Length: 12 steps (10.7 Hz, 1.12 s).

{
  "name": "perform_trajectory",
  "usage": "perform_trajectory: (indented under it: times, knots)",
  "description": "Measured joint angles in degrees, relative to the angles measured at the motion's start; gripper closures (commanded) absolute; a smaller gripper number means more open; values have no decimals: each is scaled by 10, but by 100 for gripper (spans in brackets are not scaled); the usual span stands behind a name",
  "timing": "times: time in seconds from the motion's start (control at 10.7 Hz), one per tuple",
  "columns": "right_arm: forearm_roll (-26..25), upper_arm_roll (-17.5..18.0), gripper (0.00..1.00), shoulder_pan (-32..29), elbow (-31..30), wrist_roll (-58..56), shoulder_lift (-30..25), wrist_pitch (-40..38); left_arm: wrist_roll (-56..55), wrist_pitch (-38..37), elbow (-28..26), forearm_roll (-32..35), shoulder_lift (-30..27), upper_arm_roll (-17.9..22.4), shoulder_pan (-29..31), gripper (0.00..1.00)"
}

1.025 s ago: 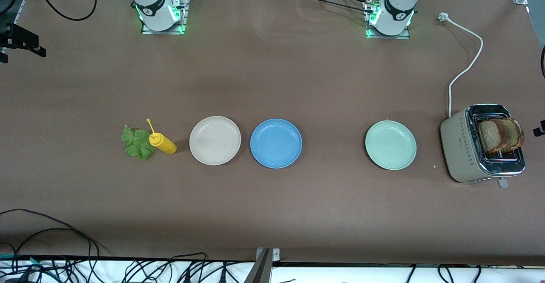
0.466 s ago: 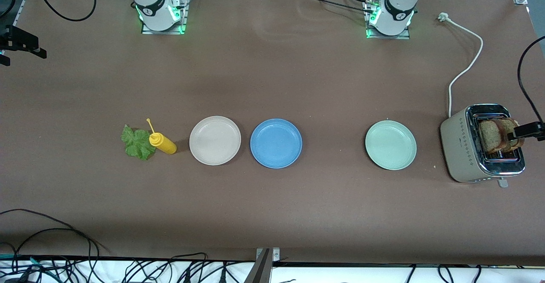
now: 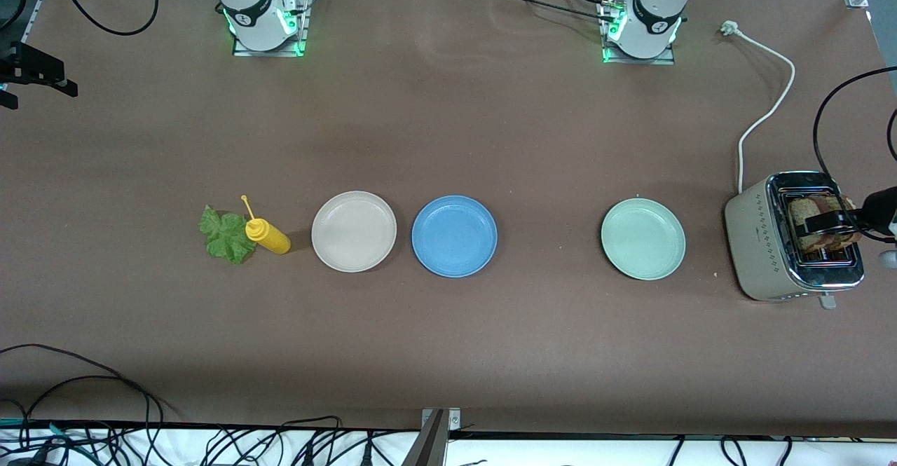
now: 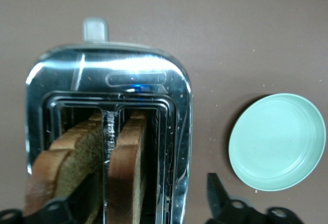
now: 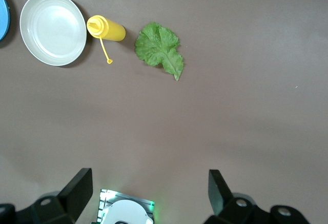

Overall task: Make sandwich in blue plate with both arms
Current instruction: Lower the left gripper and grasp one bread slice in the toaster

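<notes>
Mid-blue plate [image 3: 454, 236], mint plate [image 3: 642, 239], beige plate [image 3: 354, 231] — yellow bottle [image 3: 268, 236], green lettuce [image 3: 224, 235], brown bread [image 4: 125, 183].

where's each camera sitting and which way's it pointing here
Front view: high across the table, facing both arm bases; left gripper over the toaster.
Left wrist view: on the left wrist, looking down into the toaster at the bread slices; its open fingers show.
Right wrist view: on the right wrist, over bare table, lettuce ahead; right gripper open, waiting.
Shared: the mint-green plate appears in front and left wrist views.
</notes>
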Motion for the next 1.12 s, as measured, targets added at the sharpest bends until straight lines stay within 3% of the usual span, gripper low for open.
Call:
perform_trajectory:
  times: [0.09,0.28,0.84,1.12]
  knots:
    - [0,0,0,0,0,0,0,0,-5,3,-14,0,-3,0,0,89]
    - [0,0,0,0,0,0,0,0,-12,3,-35,1,-15,0,1,100]
    - [0,0,0,0,0,-1,4,0,-13,-1,-41,11,-30,-2,0,100]
    - [0,1,0,0,0,-2,4,1,-13,-39,-20,15,-49,-27,-1,100]
